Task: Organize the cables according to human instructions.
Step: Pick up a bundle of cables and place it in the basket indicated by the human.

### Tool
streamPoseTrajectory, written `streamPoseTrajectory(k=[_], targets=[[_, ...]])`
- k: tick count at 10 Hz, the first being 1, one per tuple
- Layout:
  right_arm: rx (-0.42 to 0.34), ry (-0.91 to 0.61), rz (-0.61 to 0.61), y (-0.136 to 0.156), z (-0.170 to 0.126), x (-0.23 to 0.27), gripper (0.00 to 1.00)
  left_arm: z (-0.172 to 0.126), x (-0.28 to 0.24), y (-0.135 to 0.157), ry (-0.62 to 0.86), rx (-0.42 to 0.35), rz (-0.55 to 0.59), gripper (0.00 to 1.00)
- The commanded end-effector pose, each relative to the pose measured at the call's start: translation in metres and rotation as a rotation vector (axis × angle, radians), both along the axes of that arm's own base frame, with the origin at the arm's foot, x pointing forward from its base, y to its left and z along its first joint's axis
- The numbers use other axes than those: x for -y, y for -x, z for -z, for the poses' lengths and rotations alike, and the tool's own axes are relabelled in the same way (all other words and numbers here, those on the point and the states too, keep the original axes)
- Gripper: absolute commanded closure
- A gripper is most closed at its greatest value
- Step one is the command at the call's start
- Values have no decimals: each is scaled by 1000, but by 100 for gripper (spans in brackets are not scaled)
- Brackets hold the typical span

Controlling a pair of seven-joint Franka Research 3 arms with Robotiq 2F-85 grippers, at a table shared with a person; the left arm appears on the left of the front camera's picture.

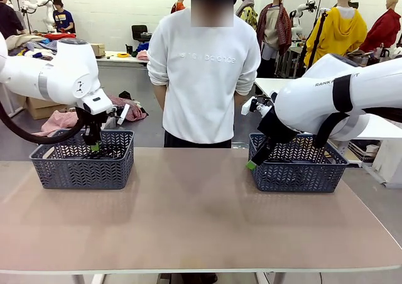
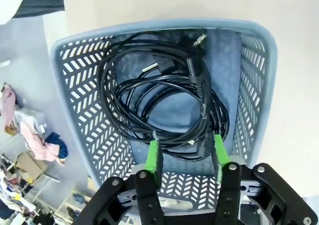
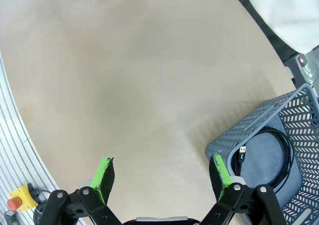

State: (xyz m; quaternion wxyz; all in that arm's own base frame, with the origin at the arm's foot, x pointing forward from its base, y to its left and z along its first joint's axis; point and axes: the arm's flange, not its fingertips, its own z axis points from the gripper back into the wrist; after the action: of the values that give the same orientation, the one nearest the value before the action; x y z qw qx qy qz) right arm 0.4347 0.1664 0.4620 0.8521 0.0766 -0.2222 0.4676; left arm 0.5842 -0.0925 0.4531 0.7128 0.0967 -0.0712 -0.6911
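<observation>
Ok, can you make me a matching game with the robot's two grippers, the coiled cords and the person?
Things:
1. left gripper
2. right gripper
3. black power cords
4. person

Places:
A. standing at the far side of the table
B. coiled inside a grey-blue basket
C. open, over bare table beside a basket
D. open, just above the coiled cords

Pairs: 1-D, 2-C, 3-B, 4-A

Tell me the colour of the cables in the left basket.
Black cables, clearest in the left wrist view, against the grey-blue basket.
</observation>
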Motion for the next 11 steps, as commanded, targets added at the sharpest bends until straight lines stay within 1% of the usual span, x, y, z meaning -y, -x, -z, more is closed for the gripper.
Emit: streamPoseTrajectory(k=[1,2,3,4,5,9,10,11], targets=[[-2,12,6,-1,-3,0,0,-3,0,-1,38,-17,-16,12],[-2,12,6,-1,-3,0,0,-3,0,-2,41,-23,-17,28],[-2,12,6,-1,-3,0,0,-4,0,-1,51,-27,-15,0],[-2,12,6,-1,-3,0,0,-4,1,-1,57,-31,-14,8],[-2,12,6,-1,-3,0,0,-4,1,-1,64,-36,-10,0],[-2,12,6,-1,-3,0,0,-4,1,-3,109,-47,-5,0],[-2,12,6,-1,-3,0,0,-3,0,-3,116,-70,-47,0],[-2,12,6,-1,-3,0,0,-1,5,0,74,-32,-21,0]])
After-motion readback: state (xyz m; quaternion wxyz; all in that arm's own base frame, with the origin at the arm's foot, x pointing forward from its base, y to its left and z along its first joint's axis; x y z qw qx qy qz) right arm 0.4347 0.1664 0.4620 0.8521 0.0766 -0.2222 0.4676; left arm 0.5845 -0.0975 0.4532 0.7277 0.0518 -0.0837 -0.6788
